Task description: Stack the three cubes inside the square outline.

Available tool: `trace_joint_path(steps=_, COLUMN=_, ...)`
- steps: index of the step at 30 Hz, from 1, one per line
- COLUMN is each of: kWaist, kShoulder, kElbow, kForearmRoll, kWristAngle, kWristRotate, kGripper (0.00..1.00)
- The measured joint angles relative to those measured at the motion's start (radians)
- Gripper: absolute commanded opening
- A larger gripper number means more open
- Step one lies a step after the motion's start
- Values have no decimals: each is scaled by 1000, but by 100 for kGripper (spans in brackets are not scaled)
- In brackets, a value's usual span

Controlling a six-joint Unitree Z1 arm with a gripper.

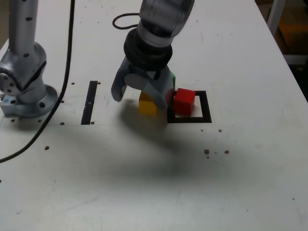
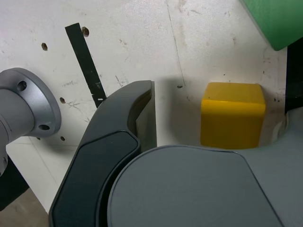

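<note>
The red cube sits inside the square outline of black tape. Just to the exterior view's left of that outline rests the yellow cube on the white table. My gripper hangs low over it, open, one finger on each side and neither touching. In the wrist view the yellow cube lies between the dark finger and the other jaw at the frame's edge, so the gripper straddles it. The green cube peeks out behind the gripper, mostly hidden; the green cube fills one corner of the wrist view.
The arm's grey base stands at the exterior view's left, with a black cable trailing past it. A straight black strip lies between base and cubes. Small screw holes dot the table.
</note>
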State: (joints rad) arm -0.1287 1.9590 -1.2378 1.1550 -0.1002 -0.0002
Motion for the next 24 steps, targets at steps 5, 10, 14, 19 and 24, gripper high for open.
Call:
trace_joint_path(steps=5, kWaist=3, kShoulder=14, kElbow=-4, kForearmRoll=-5, kWristAngle=-1, kWristRotate=5, kGripper=92)
trace_joint_path(steps=10, kWaist=9, kShoulder=14, kElbow=13, kForearmRoll=-17, kWristAngle=-17, kWristRotate=13, kGripper=86)
trace_joint_path(steps=14, kWaist=11, kShoulder=15, kElbow=19, kForearmRoll=-25, kWristAngle=-29, kWristRotate=15, kGripper=73)
trace_joint_path(steps=19, kWaist=19, kShoulder=19, kElbow=20, kForearmRoll=-13, kWristAngle=-39, kWristRotate=16, kGripper=55)
trace_joint_path(steps=24, kWaist=25, kShoulder=19, kElbow=18, kForearmRoll=-9, kWristAngle=-42, kWristRotate=20, kGripper=46)
